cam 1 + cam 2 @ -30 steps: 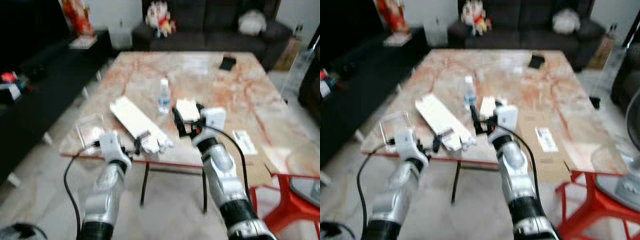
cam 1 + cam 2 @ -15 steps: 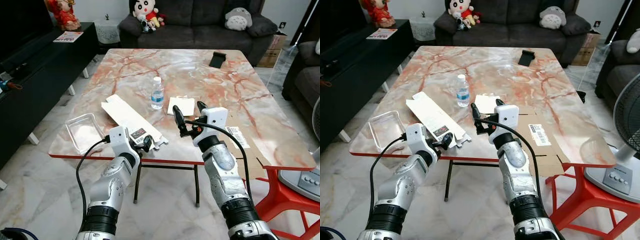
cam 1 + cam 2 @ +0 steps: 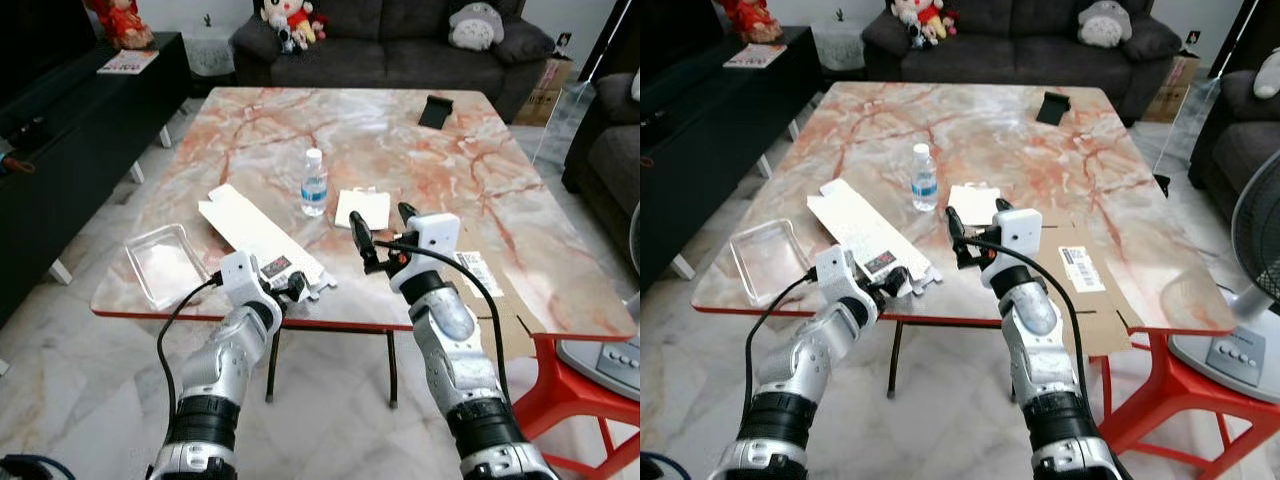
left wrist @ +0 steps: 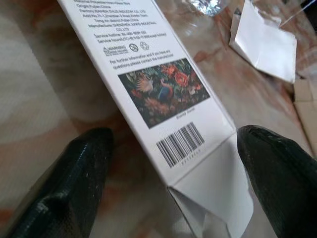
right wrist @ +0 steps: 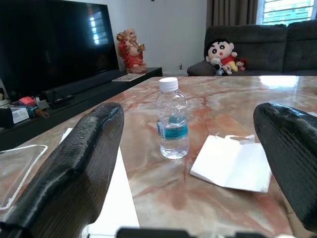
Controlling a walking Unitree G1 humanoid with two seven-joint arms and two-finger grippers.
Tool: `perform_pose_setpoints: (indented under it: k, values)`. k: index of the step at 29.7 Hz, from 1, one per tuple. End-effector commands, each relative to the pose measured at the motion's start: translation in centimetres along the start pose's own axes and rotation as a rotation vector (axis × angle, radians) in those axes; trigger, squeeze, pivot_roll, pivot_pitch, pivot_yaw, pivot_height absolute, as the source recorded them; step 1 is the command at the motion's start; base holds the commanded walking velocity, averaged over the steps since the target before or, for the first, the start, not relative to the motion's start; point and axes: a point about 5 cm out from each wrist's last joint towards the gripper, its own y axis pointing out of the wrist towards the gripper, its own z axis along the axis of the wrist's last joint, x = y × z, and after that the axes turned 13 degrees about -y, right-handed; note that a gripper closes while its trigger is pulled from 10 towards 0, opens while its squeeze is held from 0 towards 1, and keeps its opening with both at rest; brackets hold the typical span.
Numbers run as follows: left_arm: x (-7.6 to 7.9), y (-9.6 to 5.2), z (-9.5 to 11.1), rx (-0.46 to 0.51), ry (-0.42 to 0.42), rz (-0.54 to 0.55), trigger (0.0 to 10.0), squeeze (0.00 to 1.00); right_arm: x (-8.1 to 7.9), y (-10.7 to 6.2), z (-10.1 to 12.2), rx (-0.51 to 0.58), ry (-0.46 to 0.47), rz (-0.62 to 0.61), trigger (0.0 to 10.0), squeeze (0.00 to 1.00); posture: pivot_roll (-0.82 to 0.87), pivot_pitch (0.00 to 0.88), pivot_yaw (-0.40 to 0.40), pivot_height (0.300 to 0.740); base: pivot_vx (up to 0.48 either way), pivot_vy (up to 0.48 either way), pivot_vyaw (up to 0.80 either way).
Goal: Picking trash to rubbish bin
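A long flat white box (image 3: 262,238) lies on the marble table (image 3: 270,140), its open end at the near edge. My left gripper (image 3: 290,290) hovers open at that end, and in the left wrist view its fingers (image 4: 64,183) straddle the box's barcode flap (image 4: 183,144). My right gripper (image 3: 381,220) is open and raised well above the table, near a folded white paper (image 3: 363,209). A small water bottle (image 3: 314,184) stands upright beyond the box; the right wrist view shows the bottle (image 5: 172,126) and the paper (image 5: 233,168) between its open fingers.
A clear plastic tray (image 3: 165,263) sits at the table's near left corner. Flattened cardboard (image 3: 520,335) with a label (image 3: 478,270) overhangs the near right edge. A black object (image 3: 435,111) lies far right. A sofa (image 3: 400,50) is behind, a red stool (image 3: 590,400) at right.
The view went from blurred to sharp as the camera settled and shifted slightly. Both grippers hold about the same places over the table, still open.
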Motion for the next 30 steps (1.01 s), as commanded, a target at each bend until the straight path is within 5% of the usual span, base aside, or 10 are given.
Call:
perform_pose_setpoints:
  k: [1, 15, 21, 30]
  values:
    - [0.6, 0.5, -0.8, -0.040, -0.051, -0.020, 10.0, 0.00, 0.2, 0.1, 0.6, 0.018, -0.006, -0.003, 10.0, 0.00, -0.20, 0.086, -0.015, 0.740, 0.000, 0.000, 0.00]
    - [2.9, 2.0, -1.7, -0.090, -0.207, -0.084, 10.0, 0.00, 0.6, 0.1, 0.9, 0.018, -0.014, -0.012, 10.0, 0.00, -0.22, 0.097, -0.018, 0.740, 0.000, 0.000, 0.00]
    - [4.6, 2.4, -0.6, -0.082, -0.186, -0.127, 10.0, 0.00, 0.7, 0.1, 0.9, 0.017, -0.013, -0.019, 10.0, 0.00, -0.21, 0.099, -0.010, 0.740, 0.000, 0.000, 0.00]
    - [4.9, 2.9, 1.0, -0.077, -0.163, -0.117, 10.0, 0.00, 0.6, 0.2, 1.0, 0.020, -0.007, -0.025, 10.0, 0.00, -0.20, 0.098, 0.012, 0.740, 0.000, 0.000, 0.00]
